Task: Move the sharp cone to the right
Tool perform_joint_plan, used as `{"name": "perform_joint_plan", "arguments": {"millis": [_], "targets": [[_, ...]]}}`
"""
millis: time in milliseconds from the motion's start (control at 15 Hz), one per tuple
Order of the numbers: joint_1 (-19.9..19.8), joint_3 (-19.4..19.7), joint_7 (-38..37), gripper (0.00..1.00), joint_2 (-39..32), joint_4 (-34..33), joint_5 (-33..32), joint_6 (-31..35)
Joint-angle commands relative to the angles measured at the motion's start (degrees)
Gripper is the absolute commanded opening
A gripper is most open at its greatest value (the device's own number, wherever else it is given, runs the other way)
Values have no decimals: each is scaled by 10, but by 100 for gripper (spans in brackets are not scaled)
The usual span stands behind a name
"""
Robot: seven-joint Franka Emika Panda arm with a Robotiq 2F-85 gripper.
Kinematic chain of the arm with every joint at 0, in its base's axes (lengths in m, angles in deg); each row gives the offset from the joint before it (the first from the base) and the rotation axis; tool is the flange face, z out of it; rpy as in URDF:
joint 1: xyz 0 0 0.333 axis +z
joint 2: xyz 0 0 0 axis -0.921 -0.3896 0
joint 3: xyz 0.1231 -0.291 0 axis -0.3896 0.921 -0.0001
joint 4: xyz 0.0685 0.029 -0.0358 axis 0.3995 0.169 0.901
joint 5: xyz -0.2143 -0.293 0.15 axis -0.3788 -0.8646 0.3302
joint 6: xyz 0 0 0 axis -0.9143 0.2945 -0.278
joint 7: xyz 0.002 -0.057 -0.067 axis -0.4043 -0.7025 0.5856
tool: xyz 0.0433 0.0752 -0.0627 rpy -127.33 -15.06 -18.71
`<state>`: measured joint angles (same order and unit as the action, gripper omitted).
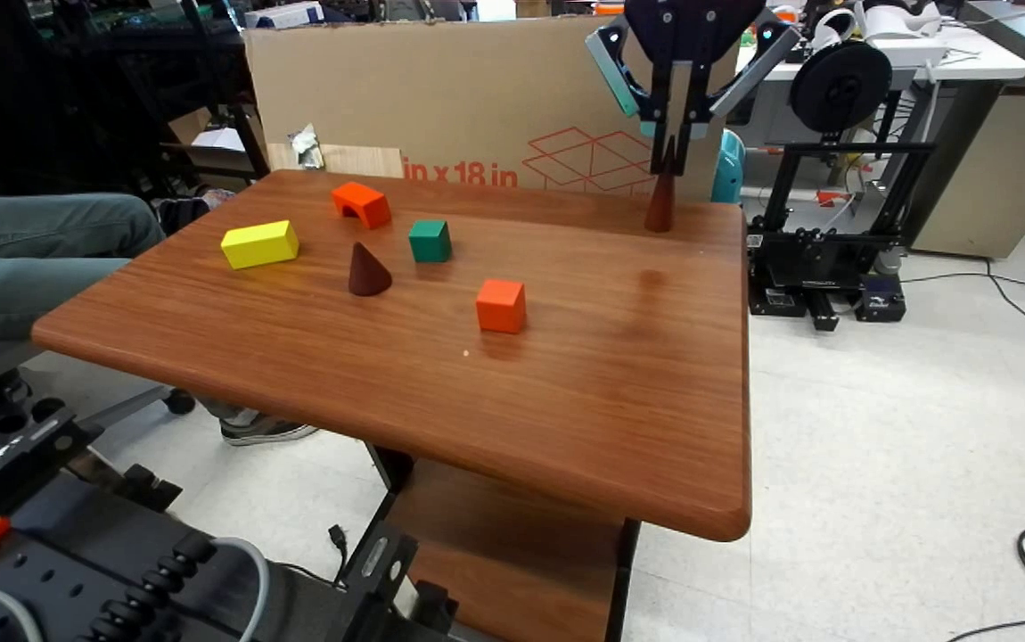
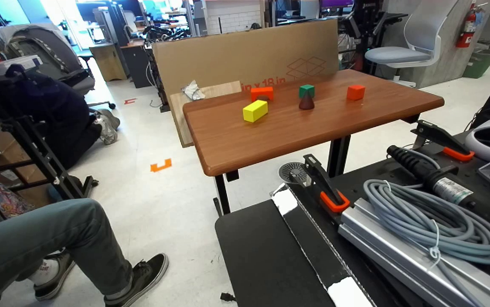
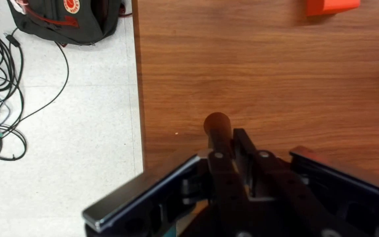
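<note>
Your hand is gripping the sharp cone near its tip, fingers nearly together. In an exterior view, you are holding it base down toward the far right corner of the desk, well apart from the orange cube; whether its base is touching is unclear.

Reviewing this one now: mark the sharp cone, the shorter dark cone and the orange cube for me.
Sharp cone [image 1: 660, 207]: in an exterior view, on its lower body above the base.
Shorter dark cone [image 2: 306, 103]: in an exterior view, on its sloping side.
Orange cube [image 1: 500, 310]: in an exterior view, on its camera-facing side.
</note>
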<state>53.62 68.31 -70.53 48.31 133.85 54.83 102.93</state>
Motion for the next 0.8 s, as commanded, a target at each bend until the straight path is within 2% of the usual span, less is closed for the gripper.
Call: {"name": "perform_joint_plan", "arguments": {"millis": [0, 733], "targets": [[-6, -4, -4, 3, -29, -41, 3, -4], [-3, -6, -19, 3, -67, -80, 2, -9]]}}
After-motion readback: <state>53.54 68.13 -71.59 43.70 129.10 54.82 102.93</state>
